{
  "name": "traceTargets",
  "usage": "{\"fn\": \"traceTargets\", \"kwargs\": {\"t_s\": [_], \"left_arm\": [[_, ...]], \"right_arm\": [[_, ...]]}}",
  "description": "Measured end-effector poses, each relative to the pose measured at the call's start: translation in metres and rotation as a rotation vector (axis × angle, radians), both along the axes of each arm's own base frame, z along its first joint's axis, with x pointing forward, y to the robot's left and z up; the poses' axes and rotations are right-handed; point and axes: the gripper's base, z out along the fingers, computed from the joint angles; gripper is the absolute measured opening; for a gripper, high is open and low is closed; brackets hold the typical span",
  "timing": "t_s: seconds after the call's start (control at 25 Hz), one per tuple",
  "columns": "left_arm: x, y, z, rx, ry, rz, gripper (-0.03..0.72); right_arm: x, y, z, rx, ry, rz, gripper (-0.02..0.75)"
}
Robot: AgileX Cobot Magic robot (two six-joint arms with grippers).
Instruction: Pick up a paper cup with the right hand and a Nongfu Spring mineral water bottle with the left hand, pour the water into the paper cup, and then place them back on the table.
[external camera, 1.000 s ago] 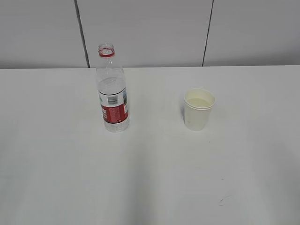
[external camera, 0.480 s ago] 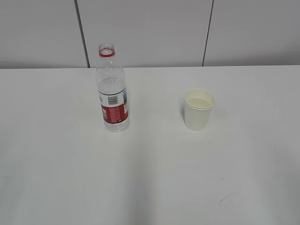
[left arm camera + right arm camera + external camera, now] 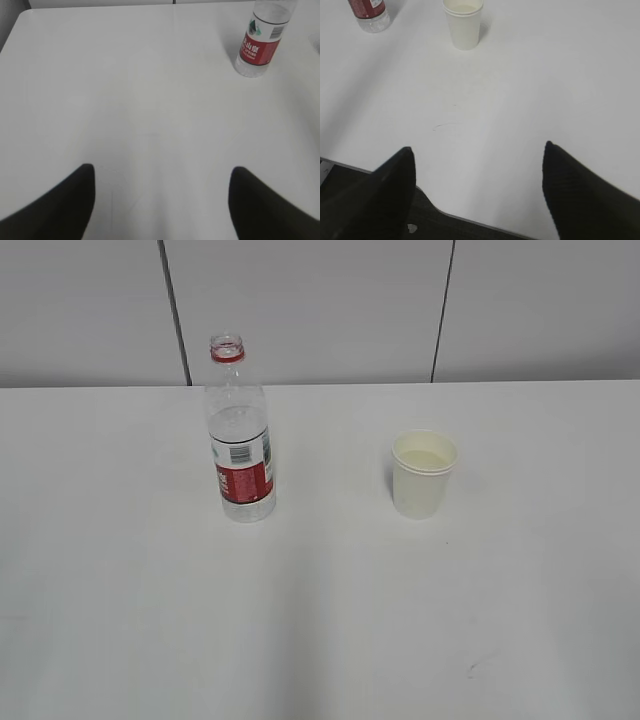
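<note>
The uncapped Nongfu Spring mineral water bottle [image 3: 240, 435] stands upright on the white table [image 3: 320, 620], left of centre; clear water [image 3: 238, 426] fills it to about its shoulder. It also shows at the top right of the left wrist view [image 3: 261, 37] and at the top left of the right wrist view [image 3: 369, 13]. The white paper cup [image 3: 424, 474] stands upright to its right, liquid visible inside, and is far ahead in the right wrist view [image 3: 463, 22]. My left gripper [image 3: 162, 172] is open over bare table. My right gripper [image 3: 477, 150] is open above the table's near edge. Neither arm shows in the exterior view.
A small dark scuff mark [image 3: 474, 668] lies on the table near the front right, also seen as a scuff in the right wrist view [image 3: 445, 125]. A grey panelled wall [image 3: 320, 310] stands behind the table. The table's near edge [image 3: 470, 220] and dark floor show below.
</note>
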Motion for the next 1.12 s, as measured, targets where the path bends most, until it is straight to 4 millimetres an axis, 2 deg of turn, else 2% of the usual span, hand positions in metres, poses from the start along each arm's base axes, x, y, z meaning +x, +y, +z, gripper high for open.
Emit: {"fn": "traceTargets", "kwargs": {"t_s": [1.12], "left_arm": [[0.0, 0.0, 0.0, 0.0, 0.0, 0.0, 0.51]], "right_arm": [[-0.0005, -0.0025, -0.0007, 0.015, 0.007, -0.043, 0.59]]}}
